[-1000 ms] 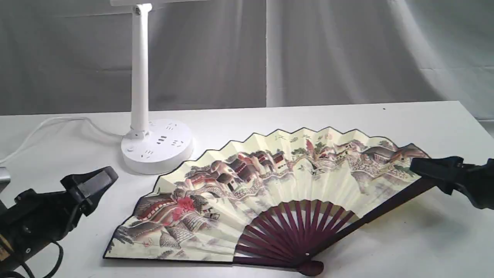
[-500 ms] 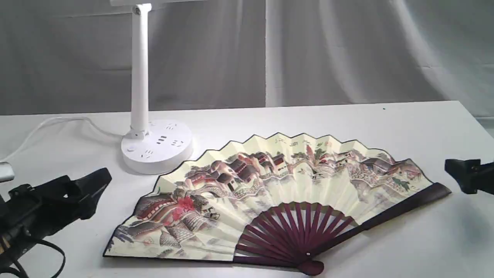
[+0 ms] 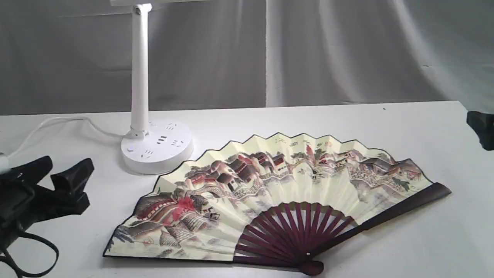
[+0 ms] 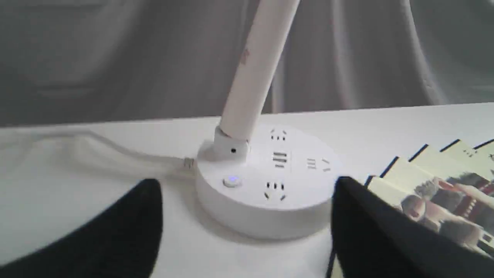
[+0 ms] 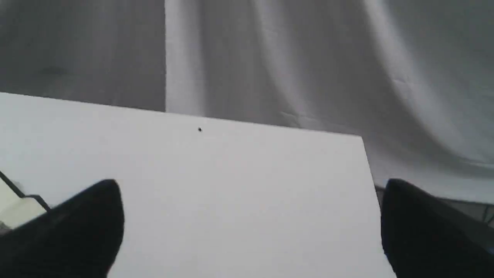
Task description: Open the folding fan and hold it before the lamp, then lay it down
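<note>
Folding fan (image 3: 270, 185): lies fully spread and flat on the table (image 3: 386, 119), painted side up, across the near middle; neither gripper touches it.
Pivot (image 3: 312, 267): the nearest part, a rounded maroon knob at the table's front edge.
Ribs (image 3: 297, 227): dark maroon, radiating from the pivot up into the leaf.
Leaf (image 3: 216, 200): cream pleated paper with houses, trees and a red patch, edged in black; its left end reaches nearest the front.
Guard (image 3: 405, 204): the right-hand maroon stick, running from the pivot out to the far right tip of the fan.
Left gripper (image 3: 67, 166): raised over the left of the table, apart from the fan's left end; its two black fingers stand spread with only air between them, gripping nothing. In the left wrist view the lamp base shows through the gap.
Right gripper (image 5: 252, 193): at the far right, well apart from the guard; fingers spread wide with bare table between them, empty. The exterior view catches only one black tip at its edge.
Lamp (image 3: 156, 148): behind the fan's left half, its round white base with socket slots just beside the leaf's rear edge, and a slim post (image 3: 139, 69) rising upright.
Button (image 4: 231, 180): on the base, glowing faintly blue.
Cord (image 3: 58, 121): white, trailing left from the base.
Curtain (image 3: 328, 50): grey folds behind the table.
</note>
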{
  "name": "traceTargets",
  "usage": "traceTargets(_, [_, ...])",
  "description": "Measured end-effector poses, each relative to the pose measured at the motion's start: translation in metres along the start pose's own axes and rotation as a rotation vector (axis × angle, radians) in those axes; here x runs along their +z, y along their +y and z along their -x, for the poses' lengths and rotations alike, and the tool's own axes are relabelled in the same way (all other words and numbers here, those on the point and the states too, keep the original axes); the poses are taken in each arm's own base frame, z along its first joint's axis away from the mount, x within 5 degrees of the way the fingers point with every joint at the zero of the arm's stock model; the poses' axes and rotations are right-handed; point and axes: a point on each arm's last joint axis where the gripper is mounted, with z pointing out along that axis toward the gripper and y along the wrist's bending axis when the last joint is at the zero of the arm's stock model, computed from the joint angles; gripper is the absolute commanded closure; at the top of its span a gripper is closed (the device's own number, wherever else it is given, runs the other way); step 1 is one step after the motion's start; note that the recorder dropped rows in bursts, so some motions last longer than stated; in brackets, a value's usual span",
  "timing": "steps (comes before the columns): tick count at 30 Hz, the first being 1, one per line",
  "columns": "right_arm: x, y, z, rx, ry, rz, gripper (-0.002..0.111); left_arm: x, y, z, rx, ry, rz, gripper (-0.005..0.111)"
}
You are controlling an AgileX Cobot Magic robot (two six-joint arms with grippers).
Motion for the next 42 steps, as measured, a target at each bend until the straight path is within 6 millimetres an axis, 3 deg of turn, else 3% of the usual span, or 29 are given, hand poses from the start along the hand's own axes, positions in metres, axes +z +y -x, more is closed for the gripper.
traceTargets(3, [0.000,0.012,0.014,-0.027,-0.033,0.029,0.033,-0.004,-0.001,0.015,0.073,-0.036,0.002,0.072])
traceTargets(7, [0.005,0.034,0.027,-0.050,-0.052,0.078,0.063,-0.010,-0.003,0.029,0.128,-0.012,0.017,0.092])
traceTargets(12, [0.010,0.058,0.030,-0.103,0.012,0.102,0.105,-0.021,-0.004,0.044,0.193,0.051,0.044,0.107])
traceTargets(13, [0.011,0.061,0.029,-0.106,0.030,0.102,0.108,-0.024,-0.004,0.047,0.198,0.058,0.051,0.107])
traceTargets(21, [-0.010,0.053,0.044,-0.090,0.206,-0.067,0.108,-0.049,0.000,0.064,0.209,0.194,0.164,0.107])
traceTargets(34, [-0.092,0.080,0.059,-0.013,0.069,-0.065,0.108,-0.097,-0.009,0.099,0.211,0.200,0.225,0.107])
traceTargets(42, [-0.139,0.093,0.067,0.007,-0.026,-0.084,0.108,-0.137,-0.033,0.121,0.227,0.029,0.170,0.107])
